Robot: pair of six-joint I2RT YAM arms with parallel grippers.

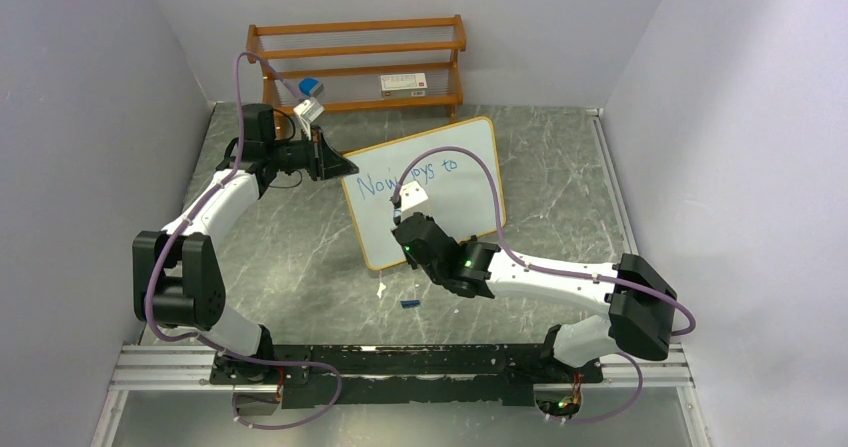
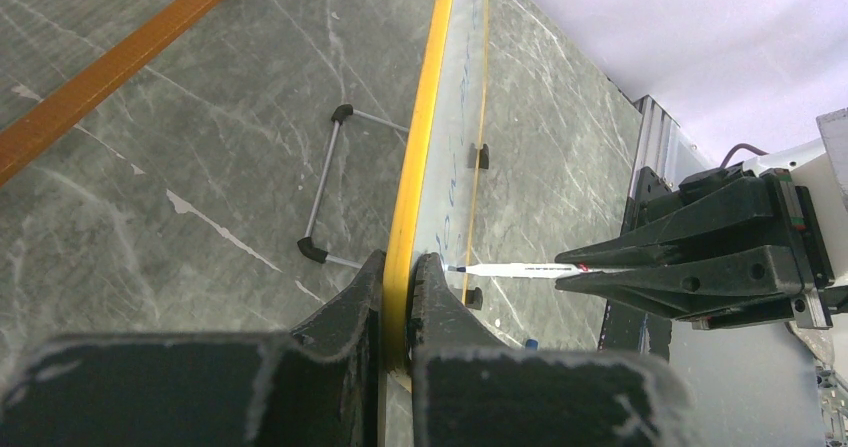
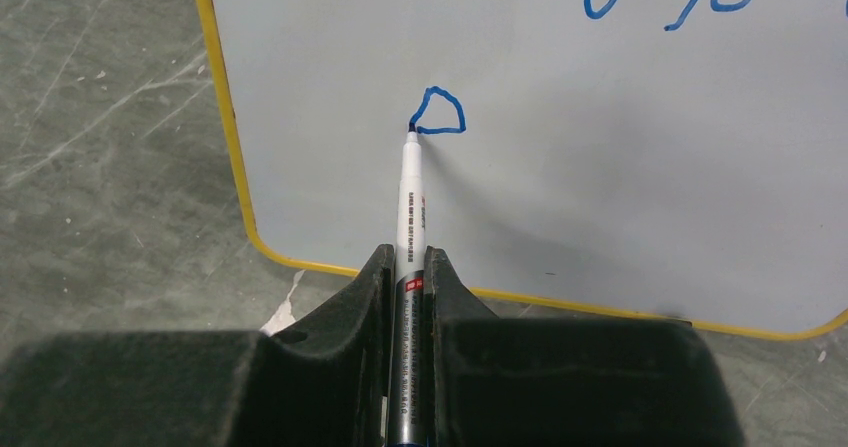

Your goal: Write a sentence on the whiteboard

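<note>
Two arms are working at the whiteboard (image 1: 455, 202), which is standing propped on the grey marbled table (image 1: 290, 257), near its middle and in front of the wooden shelf rack (image 1: 357, 62) at the back wall. The left gripper (image 2: 398, 302) is clamping the board's left edge, its fingers (image 2: 345, 317) pressing against both faces of the yellow-orange frame. The right gripper (image 3: 410, 272) is reaching in from the near side, squeezing a white marker (image 3: 411, 202) tightly between its jaws so that the barrel is pointing straight out ahead. The marker's tip is touching the board's lower left area, right at the left corner of a small closed blue loop (image 3: 438, 114) that is sitting alone below the upper row. The sentence (image 1: 378, 184) is showing in thin blue script across the board's upper part, reading "Now", then letters partly hidden by the right arm's cable, then "to". A small blue cap (image 1: 409, 304) is lying on the table just in front of the board. Behind the board, a thin wire stand (image 2: 330, 187) is resting on the table.
</note>
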